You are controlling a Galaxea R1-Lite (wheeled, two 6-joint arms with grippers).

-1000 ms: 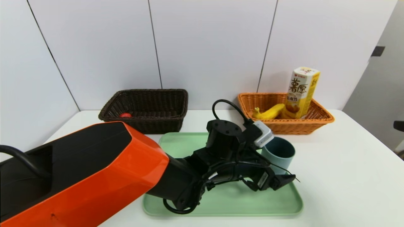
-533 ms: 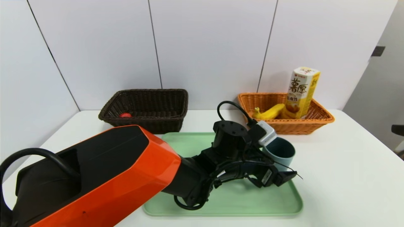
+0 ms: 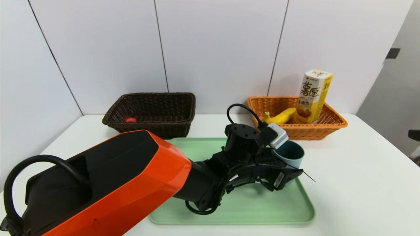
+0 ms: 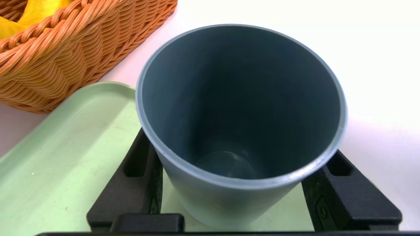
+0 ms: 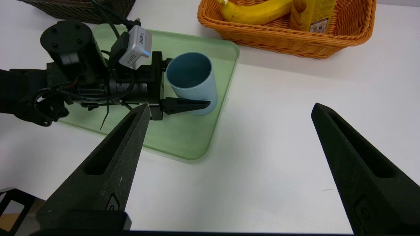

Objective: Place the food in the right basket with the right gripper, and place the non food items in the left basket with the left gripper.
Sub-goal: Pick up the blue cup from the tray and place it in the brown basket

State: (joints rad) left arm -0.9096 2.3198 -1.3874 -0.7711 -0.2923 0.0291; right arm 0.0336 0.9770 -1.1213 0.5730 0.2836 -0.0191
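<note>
The left pincer [image 3: 288, 170] reaches level across the green tray [image 3: 236, 213] with its fingers [image 4: 131, 183] on either side of the grey-blue cup [image 3: 290, 153], which stands upright at the tray's corner nearest the orange basket [image 3: 331, 126]. The step in hand looks like the grasp on the cup, the last thing on the tray. In the left wrist view both fingers lie against the cup's wall low down, part-closed, though whether they grip firmly yet I cannot tell. The next move calls for a settled squeeze, a lift clear of the tray's rim, and a carry across the counter to the dark brown basket [image 3: 151, 113] near its far left corner.

The food appears sorted: the banana [image 3: 280, 116] and the snack box [image 3: 315, 95] sit in the orange basket near the counter's far right. A red object [image 3: 130, 120] shows inside the dark basket; no spoon is visible.

The head view hides most of the grasp behind the arm. The right wrist view shows the cup from the side with one finger along its wall, and the right pincer [image 5: 229, 164], spread wide and empty above the bare counter.
</note>
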